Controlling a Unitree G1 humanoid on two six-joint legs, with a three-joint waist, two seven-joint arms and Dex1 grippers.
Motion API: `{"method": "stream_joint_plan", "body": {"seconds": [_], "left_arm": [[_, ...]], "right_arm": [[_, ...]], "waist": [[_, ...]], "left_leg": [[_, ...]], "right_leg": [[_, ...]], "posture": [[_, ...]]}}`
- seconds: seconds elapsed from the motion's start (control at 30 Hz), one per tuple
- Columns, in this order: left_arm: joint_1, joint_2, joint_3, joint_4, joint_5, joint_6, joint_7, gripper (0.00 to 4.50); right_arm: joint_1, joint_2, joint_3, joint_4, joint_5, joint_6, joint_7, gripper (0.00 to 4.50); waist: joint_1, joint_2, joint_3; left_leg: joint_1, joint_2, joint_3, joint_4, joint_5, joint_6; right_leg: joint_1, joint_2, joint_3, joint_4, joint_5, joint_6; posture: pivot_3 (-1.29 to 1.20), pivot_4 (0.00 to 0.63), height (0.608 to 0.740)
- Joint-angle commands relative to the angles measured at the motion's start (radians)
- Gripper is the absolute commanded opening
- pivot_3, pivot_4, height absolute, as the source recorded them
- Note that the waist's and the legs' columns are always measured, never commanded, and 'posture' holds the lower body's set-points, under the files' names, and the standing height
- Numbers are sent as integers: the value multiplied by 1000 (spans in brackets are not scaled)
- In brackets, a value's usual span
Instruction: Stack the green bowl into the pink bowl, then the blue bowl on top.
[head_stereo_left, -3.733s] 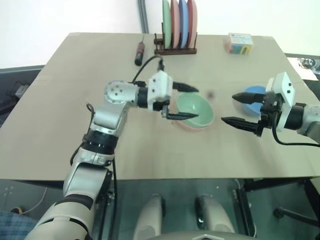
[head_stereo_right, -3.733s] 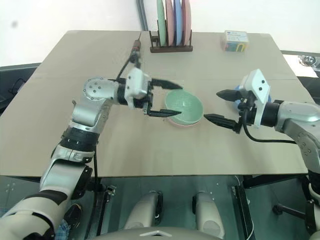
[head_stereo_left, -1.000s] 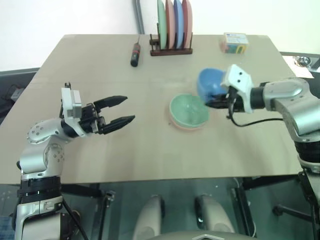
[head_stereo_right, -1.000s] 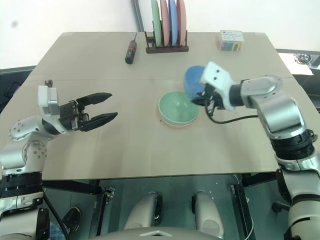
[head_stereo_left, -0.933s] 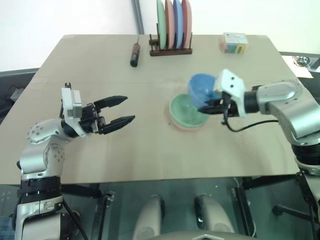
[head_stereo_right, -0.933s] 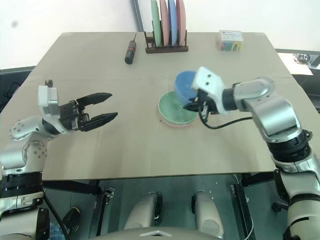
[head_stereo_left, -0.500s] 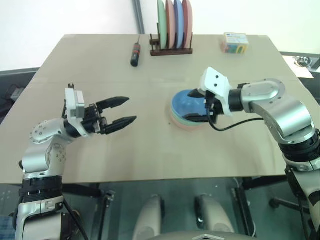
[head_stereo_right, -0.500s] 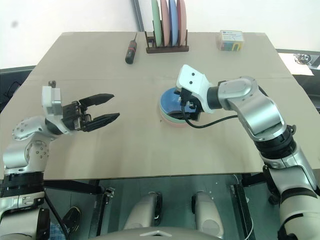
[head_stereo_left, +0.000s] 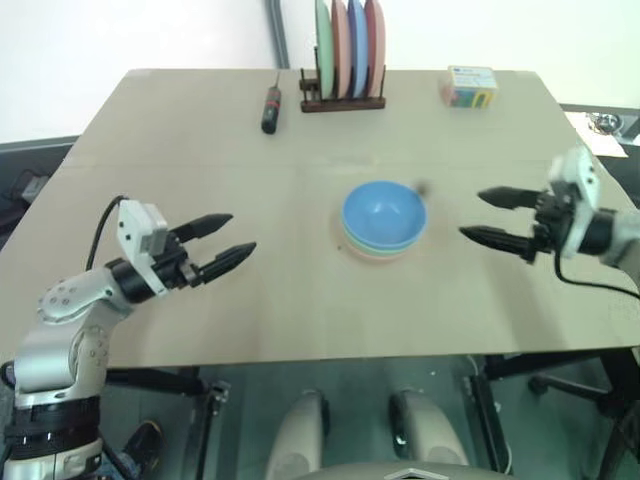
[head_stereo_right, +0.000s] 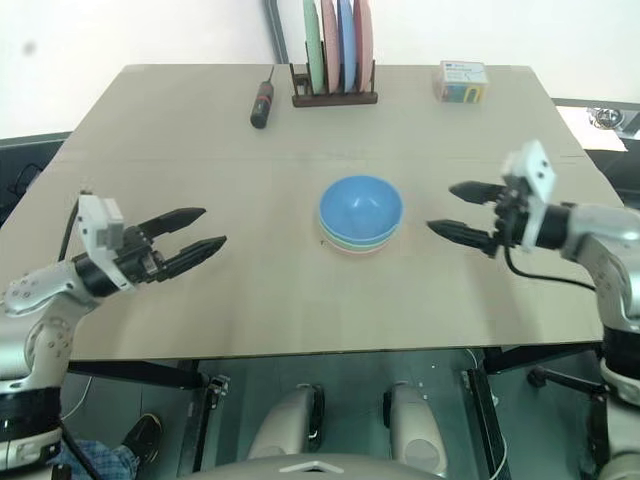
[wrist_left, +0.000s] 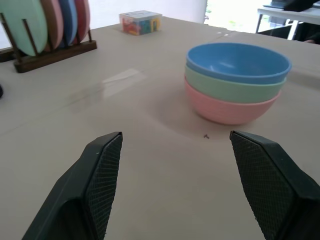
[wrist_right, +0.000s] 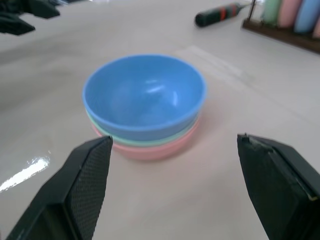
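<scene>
Three bowls stand nested at the table's centre: the blue bowl (head_stereo_left: 384, 213) on top, the green bowl (wrist_left: 231, 90) under it, the pink bowl (wrist_left: 227, 109) at the bottom. My right gripper (head_stereo_left: 493, 216) hovers to the right of the stack, open and empty, fingers pointing toward it. Well off to the left, my left gripper (head_stereo_left: 224, 243) is open and empty too, aimed at the stack. Both wrist views look at the stack between wide-spread fingers (wrist_right: 85, 185).
At the table's far edge stands a wooden rack (head_stereo_left: 345, 100) of upright coloured plates. A black-and-red screwdriver (head_stereo_left: 269, 108) lies to its left, and a small colourful box (head_stereo_left: 472, 85) sits at the far right.
My right gripper let go of the blue bowl on the stack, opened, and drew back to the right. My left gripper sank a little toward the near left.
</scene>
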Motion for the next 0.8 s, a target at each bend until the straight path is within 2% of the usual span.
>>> {"method": "stream_joint_plan", "body": {"seconds": [0.03, 0.17, 0.37, 0.8], "left_arm": [[50, 9, 74, -73, -39, -16, -5, 3671], [111, 12, 122, -71, -41, -45, -27, 3671], [122, 12, 163, -15, -52, -90, -62, 3671], [87, 23, 137, 16, -28, -146, -105, 3671]], "right_arm": [[66, -39, -89, 52, 22, -113, 73, 4178], [129, -81, -116, 146, 38, -191, 160, 4178], [101, -92, -130, 244, 78, -282, 229, 4178], [71, -83, -120, 261, 115, -360, 236, 4178]], "waist": [[-2, 0, 0], [-4, 0, 0], [-4, 0, 0], [-1, 0, 0]], "left_leg": [[1, 0, 0, 0, 0, 0], [2, 1, 2, 1, 0, 0], [2, 1, 2, 1, 0, 0], [2, 1, 2, 1, 0, 0]], "right_leg": [[0, 0, 0, 0, -1, -1], [1, 0, 1, 0, -2, -4], [1, 1, 1, 1, -4, 0], [1, 1, 2, 0, -4, -1]], "posture": [[0, 150, 740], [0, 150, 740], [0, 150, 740], [0, 150, 740]]}}
